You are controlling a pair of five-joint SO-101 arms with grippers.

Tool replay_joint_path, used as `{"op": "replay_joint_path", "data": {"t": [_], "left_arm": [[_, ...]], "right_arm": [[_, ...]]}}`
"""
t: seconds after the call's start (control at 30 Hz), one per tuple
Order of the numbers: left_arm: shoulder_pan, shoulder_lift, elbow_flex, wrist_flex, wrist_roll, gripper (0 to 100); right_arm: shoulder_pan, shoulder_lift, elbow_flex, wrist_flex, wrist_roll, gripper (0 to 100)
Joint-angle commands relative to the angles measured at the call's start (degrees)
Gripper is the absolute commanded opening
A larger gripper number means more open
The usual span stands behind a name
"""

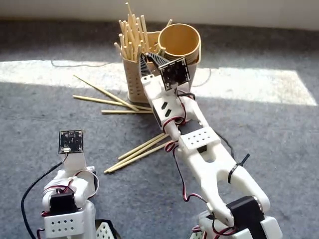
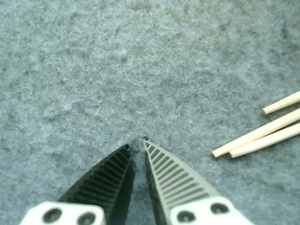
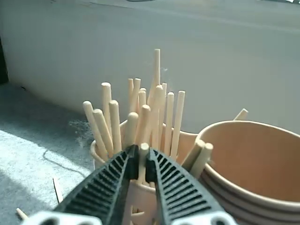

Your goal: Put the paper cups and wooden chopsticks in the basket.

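Right tool [image 3: 141, 149] pinching stick [image 3: 143, 166] over basket [image 1: 130, 84]; crowded bundle [image 3: 140, 108] may block drop and tip stick out. Left tool [image 2: 139, 143] pressed together.

Six wooden chopsticks [image 1: 139, 152] lie loose, three and three. One basket [image 1: 132, 82] stands. The nested paper cups [image 1: 182, 42] resist counting.

The basket [image 1: 133, 82] stands upright, packed with standing chopsticks [image 1: 130, 35]. The stacked paper cups [image 1: 179, 42] tilt against its rim, inside or just beside it, hard to tell which. The right gripper [image 1: 147, 62] is at the basket's rim among those sticks, three loose chopsticks [image 1: 107, 99] lie on the grey carpet [image 1: 274, 144] at the basket's foot, another three [image 1: 137, 152] lie farther from it, and the left arm [image 1: 65, 204] sits well apart from the basket.
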Motion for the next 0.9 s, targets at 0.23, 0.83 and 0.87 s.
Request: {"op": "replay_joint_path", "data": {"t": [0.23,0.83,0.87], "left_arm": [[-0.31,-0.48,1.10,0.18,-0.26,1],[-0.31,-0.48,1.10,0.18,-0.26,1],[-0.31,-0.48,1.10,0.18,-0.26,1]], "right_arm": [[-0.40,-3.91,0.92,-0.22,0.26,9.8],[-0.66,-32.92,8.13,9.89,0.18,16.3],[-0.66,-35.12,8.22,12.35,0.09,16.3]]}}
